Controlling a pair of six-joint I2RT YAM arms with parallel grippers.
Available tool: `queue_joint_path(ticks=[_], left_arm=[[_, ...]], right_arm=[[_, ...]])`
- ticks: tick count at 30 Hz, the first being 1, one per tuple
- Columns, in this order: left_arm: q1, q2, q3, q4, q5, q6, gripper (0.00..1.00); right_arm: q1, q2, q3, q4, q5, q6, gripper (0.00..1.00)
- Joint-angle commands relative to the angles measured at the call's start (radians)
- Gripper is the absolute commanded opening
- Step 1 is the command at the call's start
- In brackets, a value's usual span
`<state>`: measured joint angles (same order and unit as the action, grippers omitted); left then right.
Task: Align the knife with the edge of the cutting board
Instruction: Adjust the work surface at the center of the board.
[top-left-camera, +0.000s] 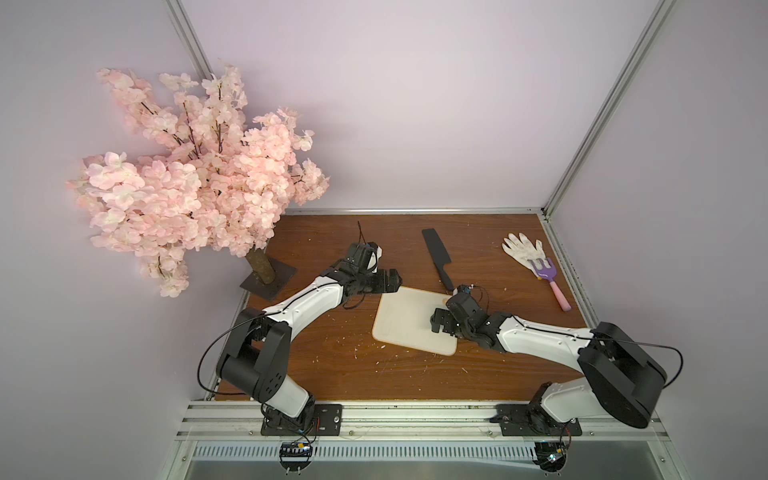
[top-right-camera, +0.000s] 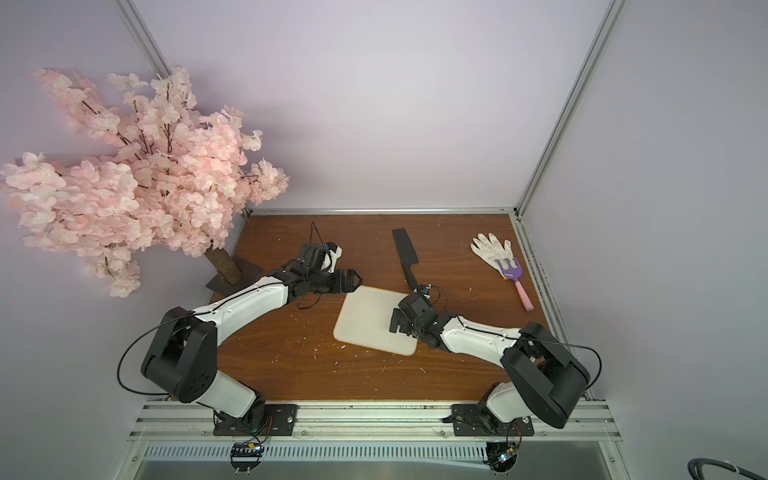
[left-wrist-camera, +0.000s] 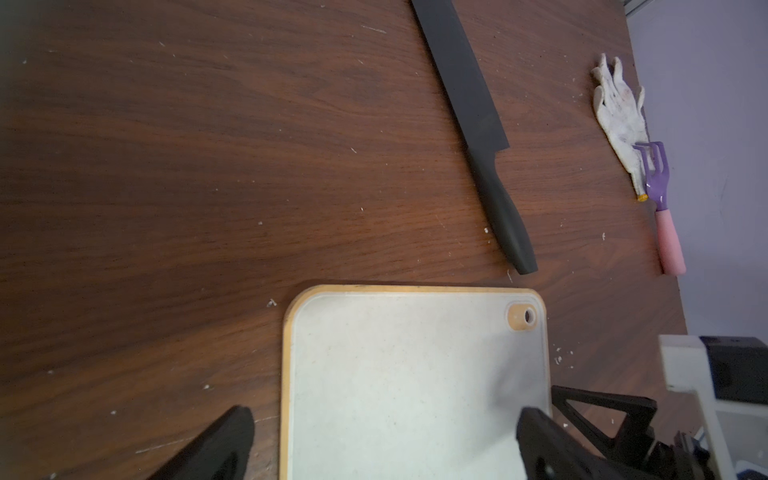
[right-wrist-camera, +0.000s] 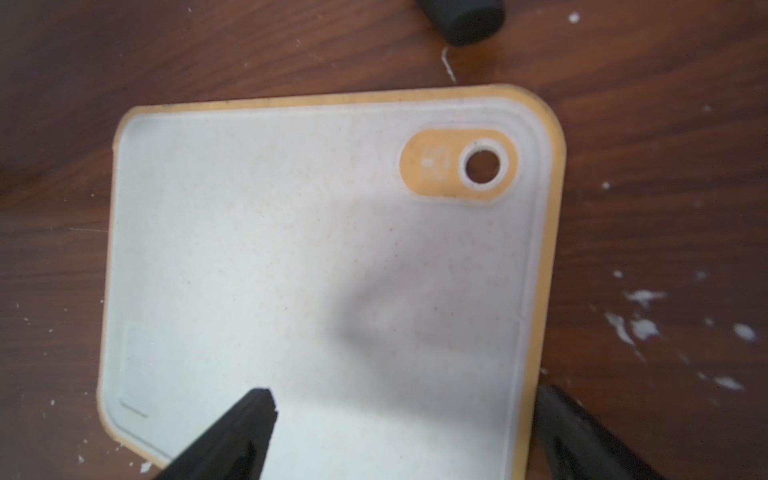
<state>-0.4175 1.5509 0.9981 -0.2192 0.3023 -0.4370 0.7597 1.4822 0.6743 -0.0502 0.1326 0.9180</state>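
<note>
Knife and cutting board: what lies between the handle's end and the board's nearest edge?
Only a narrow strip of tabletop with a white fleck; the knife and cutting board lie apart. The left wrist view shows it.

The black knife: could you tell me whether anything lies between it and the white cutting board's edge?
Nothing visible does. The matte-black knife lies on the bare wooden table, its handle end just off the holed corner of the cream-white cutting board; only white specks lie between. The white glove and purple fork lie well aside.

Knife (top-left-camera: 437, 258) lies angled, handle nr cutting board (top-left-camera: 399, 322) corner — right gripper (top-left-camera: 441, 328) above it.
</note>
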Motion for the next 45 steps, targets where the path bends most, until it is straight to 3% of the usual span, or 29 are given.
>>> queue_joint_path(ticks=[1,11,25,29,36,45], left_arm=[[0.032,0.003,-0.013,0.015,-0.004,-0.013,1.0],[0.046,-0.001,-0.016,0.023,0.012,-0.019,1.0],[0.06,0.004,-0.026,-0.027,-0.052,-0.069,1.0],[0.071,-0.049,-0.093,-0.016,-0.029,-0.107,1.0],[0.169,-0.144,-0.262,0.058,0.061,-0.181,1.0],[0.172,-0.108,-0.317,0.048,0.094,-0.176,1.0]], right_arm=[[-0.003,0.088,0.038,-0.032,-0.07,-0.058,0.99],[-0.039,0.195,0.133,-0.038,-0.108,-0.127,0.99],[-0.045,0.121,0.047,-0.008,-0.11,-0.107,0.99],[-0.049,0.084,0.011,-0.002,-0.129,-0.126,0.99],[-0.07,0.043,-0.031,0.047,-0.213,-0.159,0.99],[-0.093,-0.008,-0.081,0.081,-0.253,-0.173,0.99]])
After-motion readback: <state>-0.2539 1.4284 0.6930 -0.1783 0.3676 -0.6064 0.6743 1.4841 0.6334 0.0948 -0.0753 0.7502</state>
